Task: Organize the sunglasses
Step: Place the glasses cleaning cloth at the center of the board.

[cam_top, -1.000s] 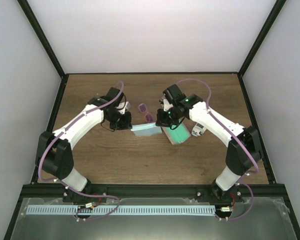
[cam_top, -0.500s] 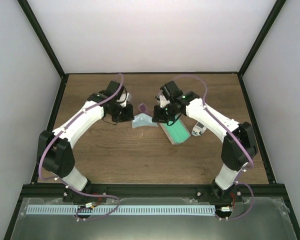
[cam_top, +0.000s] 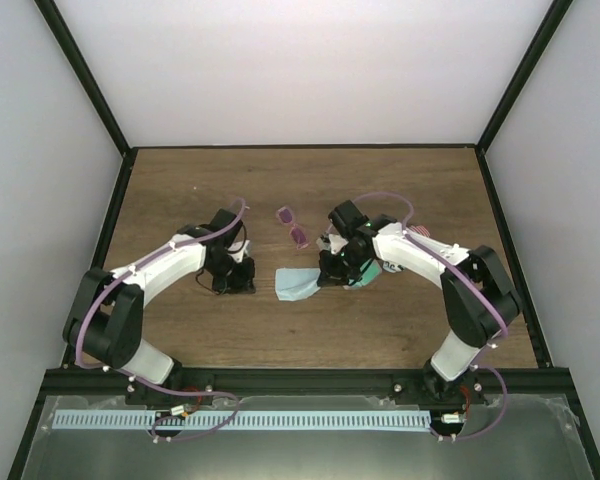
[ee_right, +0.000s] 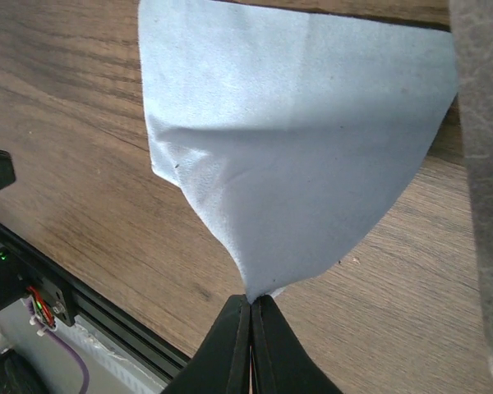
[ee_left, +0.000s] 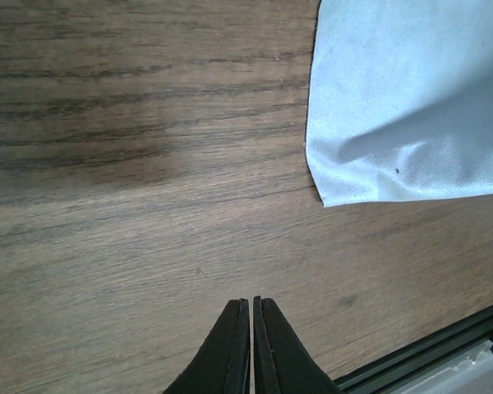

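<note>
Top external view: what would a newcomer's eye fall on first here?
A light blue cloth sits near the middle of the wooden table, one corner pinched in the shut right gripper. Just behind it, the purple-tinted sunglasses lie alone on the wood, with neither gripper touching them. The left gripper is shut on nothing, over bare wood to the left of the cloth.

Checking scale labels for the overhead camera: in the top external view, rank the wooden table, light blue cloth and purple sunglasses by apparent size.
1. Wooden table, by far largest.
2. Light blue cloth, one corner pinched in the right pincer.
3. Purple sunglasses, slightly smaller than the cloth.
</note>
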{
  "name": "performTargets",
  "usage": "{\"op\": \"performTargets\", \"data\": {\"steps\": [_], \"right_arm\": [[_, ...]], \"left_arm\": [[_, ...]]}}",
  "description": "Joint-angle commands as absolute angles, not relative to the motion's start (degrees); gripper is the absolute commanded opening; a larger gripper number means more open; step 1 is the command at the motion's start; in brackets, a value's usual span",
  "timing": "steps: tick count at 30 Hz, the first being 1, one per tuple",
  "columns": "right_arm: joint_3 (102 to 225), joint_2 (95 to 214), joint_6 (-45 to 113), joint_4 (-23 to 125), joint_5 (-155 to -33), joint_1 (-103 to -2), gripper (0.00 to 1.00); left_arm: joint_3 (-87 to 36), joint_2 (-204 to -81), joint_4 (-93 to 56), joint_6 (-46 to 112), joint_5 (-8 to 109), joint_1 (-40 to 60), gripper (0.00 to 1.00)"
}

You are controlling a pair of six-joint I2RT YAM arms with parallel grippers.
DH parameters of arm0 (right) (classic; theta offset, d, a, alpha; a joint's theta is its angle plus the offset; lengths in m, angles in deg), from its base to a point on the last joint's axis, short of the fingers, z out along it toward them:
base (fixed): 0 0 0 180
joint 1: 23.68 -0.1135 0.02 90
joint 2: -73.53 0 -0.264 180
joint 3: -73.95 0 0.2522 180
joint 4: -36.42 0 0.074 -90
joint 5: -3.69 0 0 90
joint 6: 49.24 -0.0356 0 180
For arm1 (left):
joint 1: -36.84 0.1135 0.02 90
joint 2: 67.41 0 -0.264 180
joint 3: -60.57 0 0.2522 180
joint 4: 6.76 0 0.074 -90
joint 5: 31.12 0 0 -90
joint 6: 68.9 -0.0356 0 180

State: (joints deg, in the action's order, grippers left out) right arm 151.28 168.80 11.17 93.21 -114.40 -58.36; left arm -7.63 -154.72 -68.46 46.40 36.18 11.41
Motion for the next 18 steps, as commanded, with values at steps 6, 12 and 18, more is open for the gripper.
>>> {"op": "performTargets", "data": {"steps": [6,12,18], "right_arm": [[150.6,168.6,11.0,91.3,-116.6,-58.7,0.01],[149.1,169.7,11.2,92.8,-115.2,-58.8,0.01],[146.8,169.6,10.9,92.8,-111.9,-58.7,0.01]], "left_arm": [[-7.3,-155.1,-65.4,45.2,32.6,11.2,0.04],[-11.8,-158.0,-63.5,45.0,33.9,10.8,0.28],[-18.0,-164.0,-62.5,44.5,34.1,9.6,0.35]]}}
